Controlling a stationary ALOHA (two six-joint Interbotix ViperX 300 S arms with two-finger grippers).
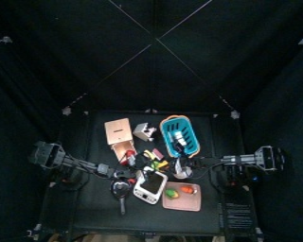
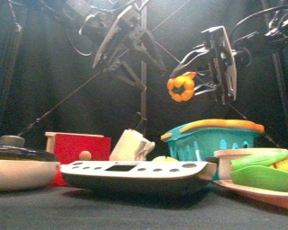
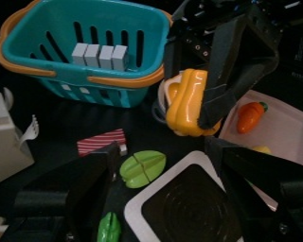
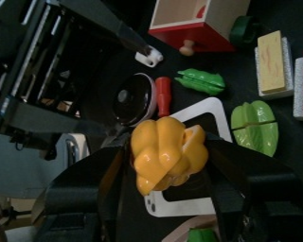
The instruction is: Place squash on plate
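Squash (image 2: 180,86) held in mid-air above the bench (image 2: 134,216).
Right gripper (image 4: 167,163) has its fingers clamped on it, high up in front of the teal basket (image 2: 215,139); left gripper's (image 3: 122,189) fingers stand spread, empty, nearby.

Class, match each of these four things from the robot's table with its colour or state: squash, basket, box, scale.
Things:
1. squash
2. basket
3. box
4. scale

Colour or state:
A. red, standing on the table
B. teal with an orange rim
C. white and black, flat, nearest the front edge
D. yellow-orange, held in the air by the right pincer

Pairs: 1-D, 2-B, 3-A, 4-C
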